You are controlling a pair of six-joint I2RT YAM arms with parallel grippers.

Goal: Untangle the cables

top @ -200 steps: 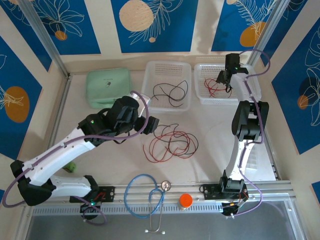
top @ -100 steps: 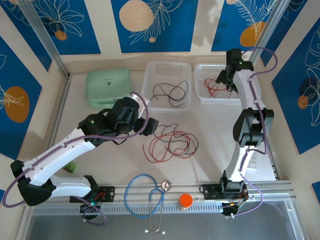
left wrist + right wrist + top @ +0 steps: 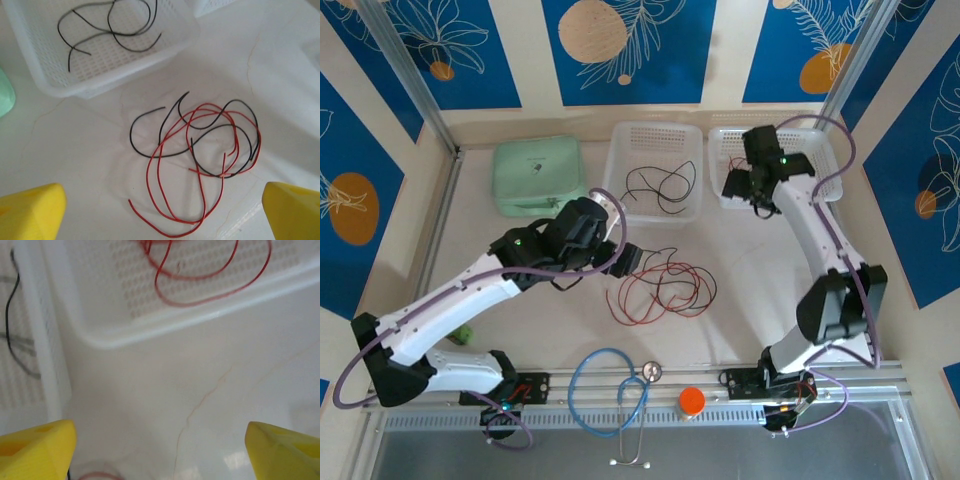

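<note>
A: White table [image 3: 740, 290]. What's biggest on it?

B: The two arms. Left arm [image 3: 470, 290] reaches from the near left corner toward the middle. Right arm [image 3: 820, 240] stretches from the near right up to the far right.

A: Hands?

B: Left gripper [image 3: 162, 212] hangs just left of the tangled cables [image 3: 200, 145]. Its yellow fingers are spread wide to either side and nothing is in them. Right gripper [image 3: 160, 450] is over the near left corner of the right basket [image 3: 725, 135], jaws likewise wide apart and holding nothing.

A: Next down in size?

B: Pale green case [image 3: 535, 175], far left, lying flat. Then two white mesh baskets side by side along the far edge, the middle basket [image 3: 655, 126] just left of the right one.

A: The wires?

B: Tangled cables lie mid-table, near side of the middle basket and apart from it. Red and black strands loop across one another. Black cables [image 3: 110, 30] lie loose in the middle basket. Red cables [image 3: 175, 303] curl in the right basket.

A: Small stuff?

B: Stethoscope [image 3: 651, 371] with a blue tube at the near edge, centre. Orange cap [image 3: 692, 400] just right of it. Small green thing [image 3: 465, 333] beside the left arm, can't tell what.
</note>
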